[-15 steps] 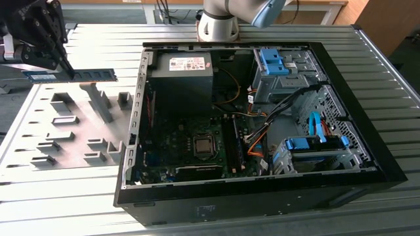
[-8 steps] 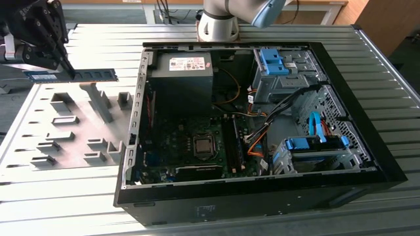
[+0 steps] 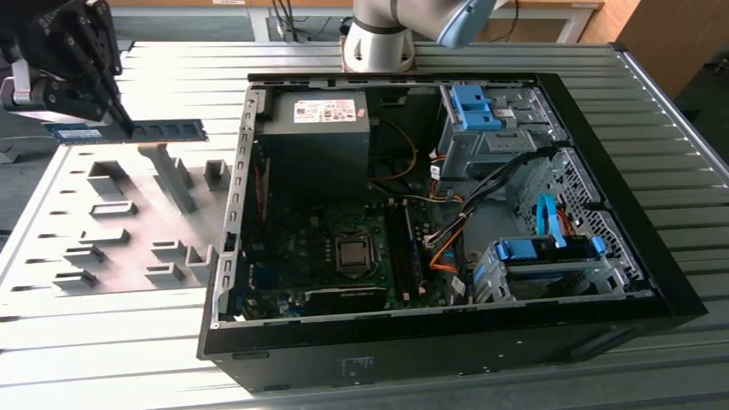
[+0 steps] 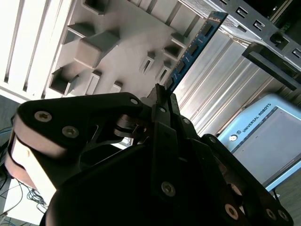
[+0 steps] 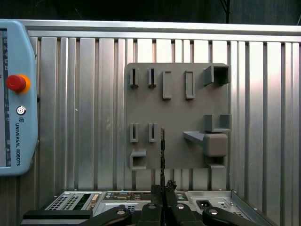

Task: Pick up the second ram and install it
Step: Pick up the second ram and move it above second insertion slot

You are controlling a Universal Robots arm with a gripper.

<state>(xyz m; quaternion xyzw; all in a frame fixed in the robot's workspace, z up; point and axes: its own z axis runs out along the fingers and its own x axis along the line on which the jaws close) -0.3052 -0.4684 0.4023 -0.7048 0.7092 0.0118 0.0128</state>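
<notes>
Gripper (image 3: 119, 126) fingers clamped together on the second ram (image 3: 171, 130), wrist upright, grey fixture plate (image 3: 125, 192) beneath it

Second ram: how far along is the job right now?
Done: the pick, it seems; the gripper is shut on the second ram. In hand: the stick held over the grey fixture plate at the exterior view's left. Left: installing; it is outside the open computer case, not yet at the motherboard.

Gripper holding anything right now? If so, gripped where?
Yes. The gripper is shut on the second ram, pinching its flat faces roughly mid-length. In the exterior view, the board sticks out on both sides of the grip.
</notes>
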